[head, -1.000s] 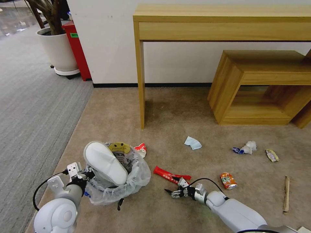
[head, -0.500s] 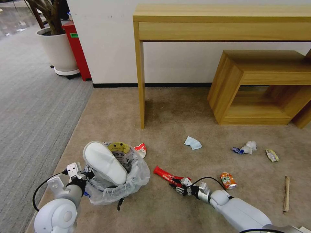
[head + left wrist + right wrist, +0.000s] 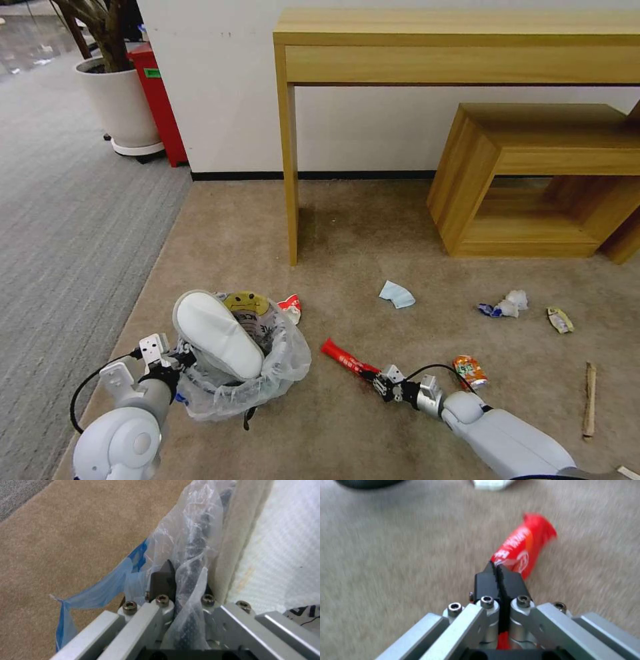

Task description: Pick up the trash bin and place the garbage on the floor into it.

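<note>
Left gripper [image 3: 175,362] clamped on rim of small dark round trash bin [image 3: 267,363] with clear crinkly liner; white slipper [image 3: 219,335] inside. Right gripper [image 3: 382,385], open a second ago, now pinched shut on long red wrapper [image 3: 347,359], starting to lift it off beige carpet floor [image 3: 373,267]. Judgement: wrapper secured, lift begun. Beyond: crushed can [image 3: 470,371], crumpled paper [image 3: 512,303].
</note>
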`<state>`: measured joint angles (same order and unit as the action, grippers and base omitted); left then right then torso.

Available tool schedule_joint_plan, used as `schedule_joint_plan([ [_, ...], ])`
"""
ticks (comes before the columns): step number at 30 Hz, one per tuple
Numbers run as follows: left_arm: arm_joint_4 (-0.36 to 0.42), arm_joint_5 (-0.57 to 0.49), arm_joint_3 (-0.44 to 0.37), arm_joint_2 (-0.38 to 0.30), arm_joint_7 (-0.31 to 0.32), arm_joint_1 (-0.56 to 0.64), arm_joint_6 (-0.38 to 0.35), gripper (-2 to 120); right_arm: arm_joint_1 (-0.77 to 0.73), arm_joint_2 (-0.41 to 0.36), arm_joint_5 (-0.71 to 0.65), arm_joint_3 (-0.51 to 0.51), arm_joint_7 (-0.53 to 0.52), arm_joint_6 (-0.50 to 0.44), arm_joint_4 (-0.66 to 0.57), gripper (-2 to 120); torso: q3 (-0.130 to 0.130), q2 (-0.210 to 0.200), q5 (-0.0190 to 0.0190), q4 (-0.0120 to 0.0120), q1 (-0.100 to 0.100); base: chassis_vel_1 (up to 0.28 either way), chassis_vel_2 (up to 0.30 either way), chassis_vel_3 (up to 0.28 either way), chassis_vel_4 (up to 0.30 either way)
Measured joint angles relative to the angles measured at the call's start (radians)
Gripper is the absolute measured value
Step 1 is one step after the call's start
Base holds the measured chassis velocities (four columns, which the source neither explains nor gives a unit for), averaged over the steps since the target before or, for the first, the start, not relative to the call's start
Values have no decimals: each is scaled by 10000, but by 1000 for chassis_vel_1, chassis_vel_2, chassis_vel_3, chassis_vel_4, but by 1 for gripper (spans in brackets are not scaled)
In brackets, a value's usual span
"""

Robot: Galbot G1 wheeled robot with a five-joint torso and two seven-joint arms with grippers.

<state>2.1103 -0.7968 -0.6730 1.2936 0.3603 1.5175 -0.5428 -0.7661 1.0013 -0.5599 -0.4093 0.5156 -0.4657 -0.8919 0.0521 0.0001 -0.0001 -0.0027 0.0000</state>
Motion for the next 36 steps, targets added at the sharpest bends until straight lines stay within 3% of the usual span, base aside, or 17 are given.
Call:
schedule_joint_plan([
  [11, -64, 103, -1, -2, -6, 23, 21, 1, -491, -770, -572, 789, -235, 162, -2208, 0, 1, 0, 1, -1, 0, 0, 0, 0, 0],
  [15, -60, 128, 8, 1, -14, 45, 29, 1, -559, -1162, -1011, 1115, -470, 464, -4082, 0, 1, 0, 1, -1, 0, 0, 0, 0, 0],
  [20, -24, 129, 10, -1, -15, 52, 29, 1, -458, -1369, -1375, 1197, -668, 724, -5098, 0, 0, 0, 1, 0, 0, 0, 0, 0, 0],
  [21, 1, 129, 11, -5, -15, 54, 29, 1, -278, -1527, -1703, 1206, -800, 912, -5898, 0, 0, 0, 1, 0, 0, 0, 0, 0, 0],
  [23, 40, 134, 27, -3, -12, 55, 21, 1, 99, -1871, -2545, 951, -1137, 1329, -7364, 0, 0, 0, 0, 1, 0, 0, 0, 0, 0],
  [24, 54, 144, 62, 29, 14, 19, -12, 1, 444, -2228, -3457, 385, -1674, 1732, -8674, 0, 1, 0, 0, 1, 0, 0, 0, 0, 0],
  [28, 53, 153, 88, 75, 31, -18, -31, 1, 520, -2422, -4168, -279, -2386, 2034, -9581, 0, 1, 0, 1, -2, 0, 0, 0, 0, 0],
  [36, 31, 204, 93, 144, 48, -20, -39, 1, 365, -2436, -4769, -1272, -3448, 2292, -10242, 0, 0, 0, 2, -2, 0, 0, 0, 0, 0],
])
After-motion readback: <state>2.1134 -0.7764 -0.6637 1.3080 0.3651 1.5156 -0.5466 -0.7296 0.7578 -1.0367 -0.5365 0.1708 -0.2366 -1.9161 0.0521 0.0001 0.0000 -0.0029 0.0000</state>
